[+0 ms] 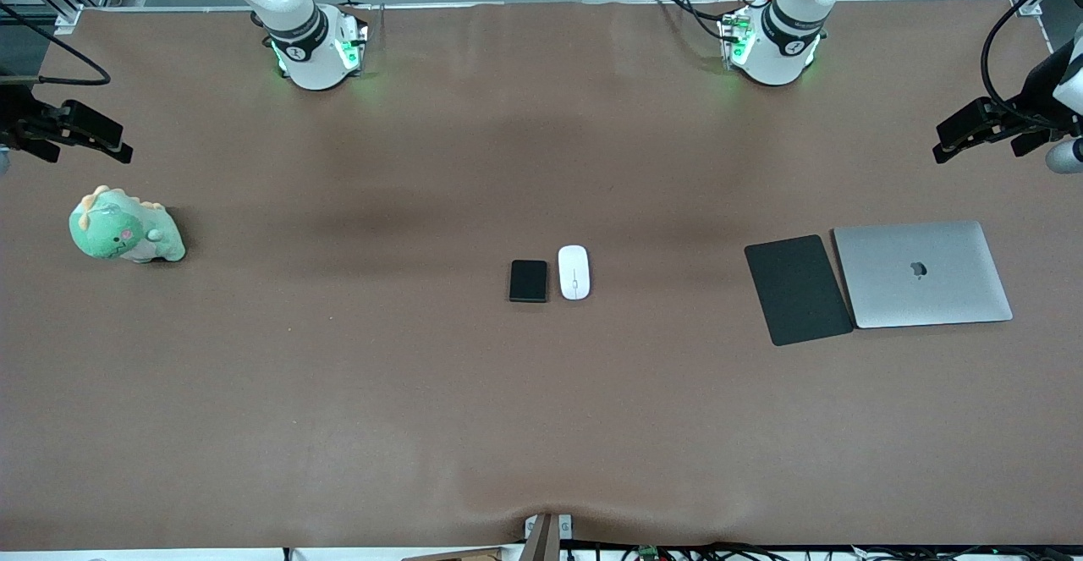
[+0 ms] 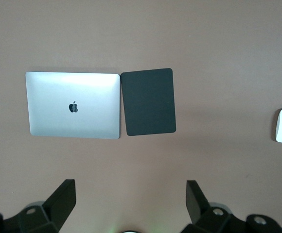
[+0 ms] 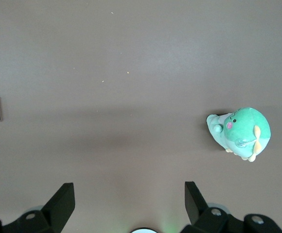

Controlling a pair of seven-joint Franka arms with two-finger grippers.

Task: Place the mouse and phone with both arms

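Brown matting covers the whole table (image 1: 338, 392), bare along the edge nearest the front camera. At mid-table the phone (image 1: 529, 280) and the mouse (image 1: 574, 272) lie flat, just beside each other and not touching, the mouse toward the left arm's end. Toward that same end lie a black mouse pad (image 1: 797, 289) and a closed silver laptop (image 1: 922, 273), edge to edge; a green plush dinosaur (image 1: 124, 227) sits toward the right arm's end.

Both task things look light and rigid. The mouse's glossy domed shell could slip, so I would pinch its 2 long sides at the middle. The thin phone offers little height; a grip low across its narrow width seems safest.

Both arms wait. The left gripper (image 1: 973, 131) hangs high behind the laptop and mouse pad, the right gripper (image 1: 80, 134) over the end near the plush, each with jaws spread wide and empty.

Only the left wrist view catches the mouse at its margin; only the right wrist view clips the phone's edge.
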